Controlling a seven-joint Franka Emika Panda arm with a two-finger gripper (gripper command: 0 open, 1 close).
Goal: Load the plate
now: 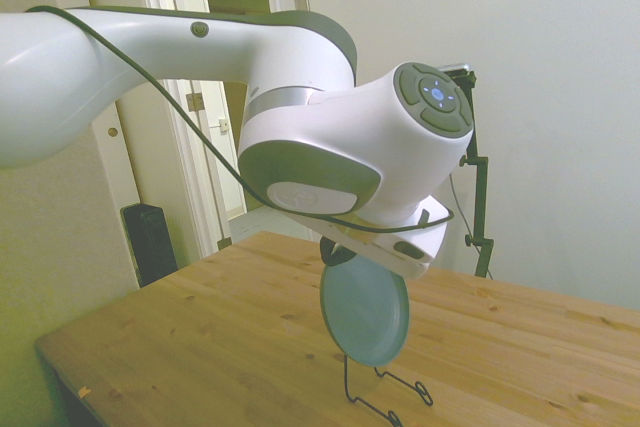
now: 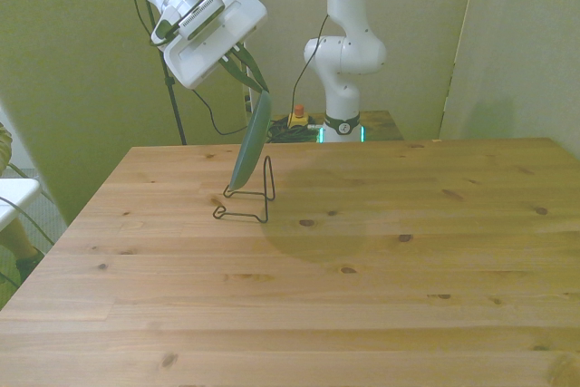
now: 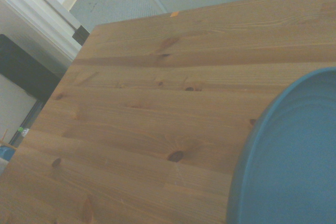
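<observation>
From my station I see the plate (image 2: pixel 251 144) hanging nearly on edge, tilted, with its lower rim not yet down in the black wire stand (image 2: pixel 246 198) on the wooden table (image 2: pixel 381 260). In the front view the stand sits toward the front view's left, in the far half of the tabletop, and the plate does not yet lean against the stand's upright loop.

The gripper (image 2: pixel 255 82) is at the plate's upper edge — its dark fingers (image 2: pixel 250 72) come down from the white wrist block and meet the rim there. From the front view I read them as pinched on the plate's top edge, though the fingers are thin and dark against the background, so the contact is probably a grip rather than something I can confirm outright.

In the side view the arm fills most of the upper picture, and the plate (image 1: pixel 365 312) hangs below the wrist as a teal disc, its face turned toward that camera. Beneath it the wire stand (image 1: pixel 385 392) shows its feet on the table (image 1: pixel 200 347) — the plate's bottom edge hovers above the stand's feet.

The wrist view catches a curved slice of the plate (image 3: pixel 294 161), blurred and close, with the table's (image 3: pixel 157 103) knotty planks beyond it.
</observation>
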